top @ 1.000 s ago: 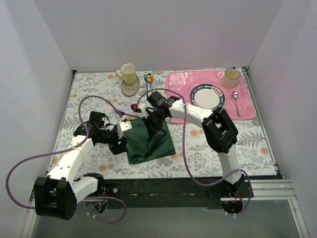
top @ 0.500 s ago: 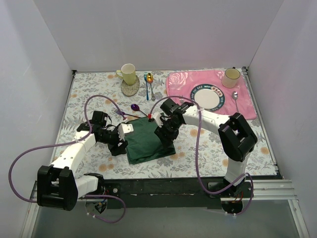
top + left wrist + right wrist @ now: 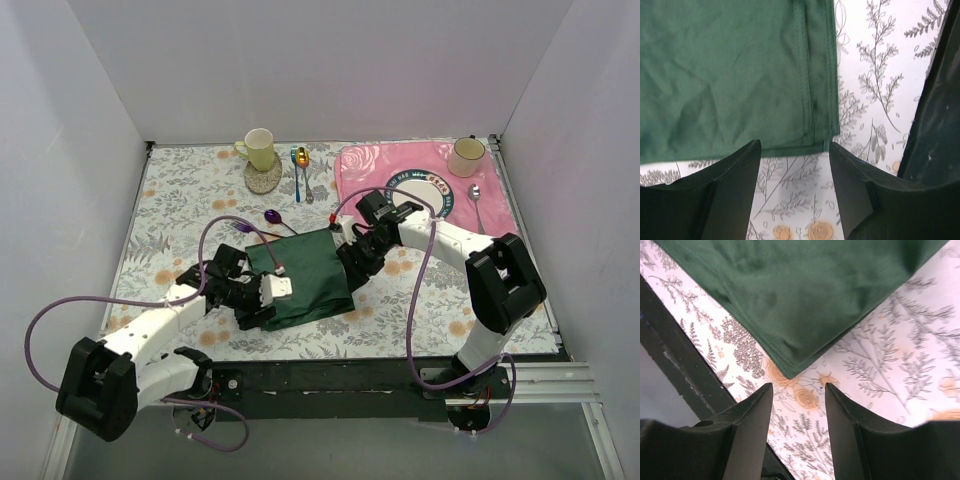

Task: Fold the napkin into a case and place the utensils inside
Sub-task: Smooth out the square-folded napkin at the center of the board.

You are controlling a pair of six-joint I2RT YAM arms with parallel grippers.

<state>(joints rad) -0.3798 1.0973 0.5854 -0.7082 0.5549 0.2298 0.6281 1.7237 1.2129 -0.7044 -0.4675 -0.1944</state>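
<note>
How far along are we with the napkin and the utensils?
Done: the napkin lies folded in a layered rectangle. In hand: nothing; the left gripper and right gripper hover at its edges, jaws open and empty. Left: perhaps a final fold, then the purple spoon, lying on the table beyond the napkin, goes inside; the fork is hard to pick out.

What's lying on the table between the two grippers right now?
The folded dark green napkin, lying flat; the top view shows the left gripper at its left side and the right gripper at its right, both open.
</note>
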